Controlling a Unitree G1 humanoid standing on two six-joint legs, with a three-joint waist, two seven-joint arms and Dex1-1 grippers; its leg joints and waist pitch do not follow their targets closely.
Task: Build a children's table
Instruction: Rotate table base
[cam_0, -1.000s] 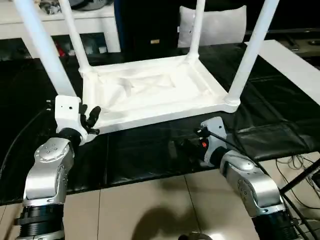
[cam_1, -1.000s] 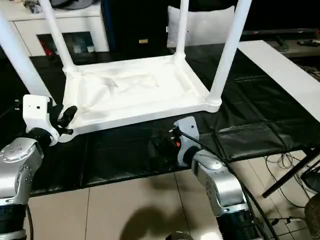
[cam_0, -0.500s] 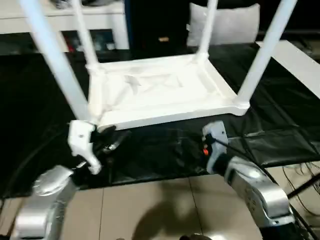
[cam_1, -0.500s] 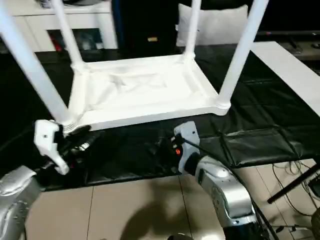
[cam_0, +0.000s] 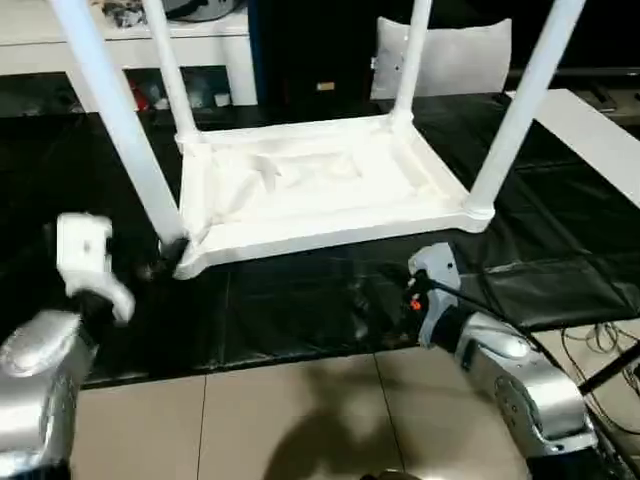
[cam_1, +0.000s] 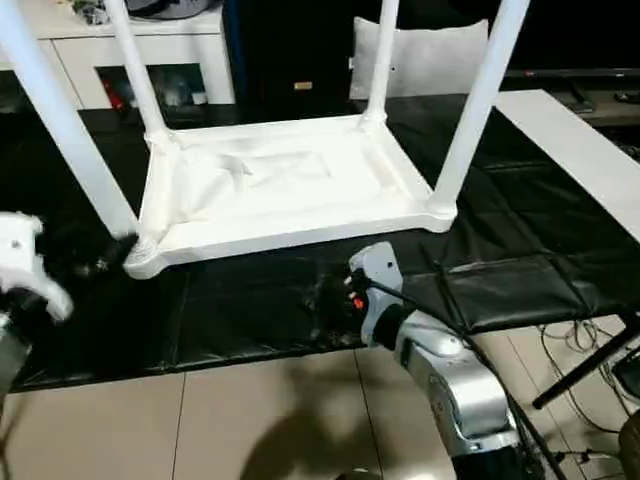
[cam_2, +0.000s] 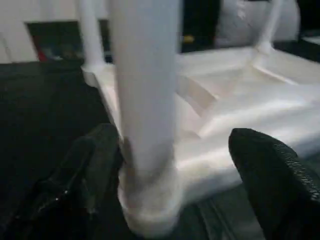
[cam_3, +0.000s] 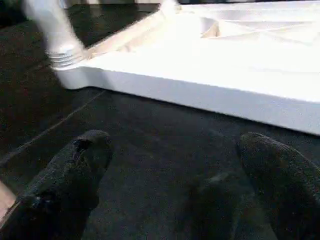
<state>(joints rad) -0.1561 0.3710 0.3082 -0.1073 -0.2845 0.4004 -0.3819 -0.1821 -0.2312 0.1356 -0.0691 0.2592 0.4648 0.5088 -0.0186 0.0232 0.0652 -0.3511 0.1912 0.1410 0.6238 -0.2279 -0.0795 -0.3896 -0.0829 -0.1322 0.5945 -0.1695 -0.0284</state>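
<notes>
The children's table (cam_0: 320, 185) lies upside down on the black surface (cam_0: 290, 310), four legs up. The left end effector (cam_2: 170, 175) is spread around a near corner leg (cam_2: 145, 100) without touching it. The right end effector (cam_3: 175, 175) is spread and empty.

The table top (cam_0: 320, 190) before me is a white plastic rectangle, lying inverted and flat on the black mat (cam_0: 300, 310). Its underside faces up, recessed, with raised ribs and a stepped rim. All four legs are seated upright in the round corner sockets. They are long white tubes, rising past the upper edge of my head views. Near-left leg (cam_0: 120, 130) stands at the corner closest to my left arm. Near-right leg (cam_0: 520, 110), far-left leg (cam_0: 170, 80) and far-right leg (cam_0: 408, 70) occupy the remaining corners.
</notes>
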